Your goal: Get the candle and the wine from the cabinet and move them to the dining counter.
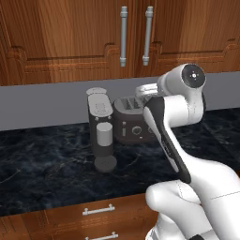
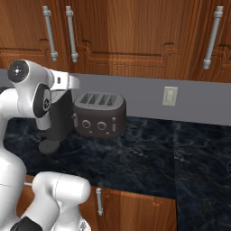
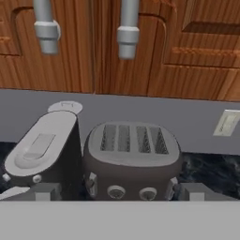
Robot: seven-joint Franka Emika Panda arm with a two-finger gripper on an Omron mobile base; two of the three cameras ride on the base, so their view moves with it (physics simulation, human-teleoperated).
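— Doors first: from the left base view the cabinet [image 1: 70,37] hangs shut above the counter's [image 1: 47,159] back edge, over the coffee machine [image 1: 101,129].
— Right base view?
— Toaster [image 2: 99,115] below the same closed doors.
— Hand view?
— Gripper [image 3: 119,192] fingers spread wide, empty, bar handles [image 3: 127,33] above. Candle and wine presumably sit inside: glass looks heavy, slick; grasp mid-body.
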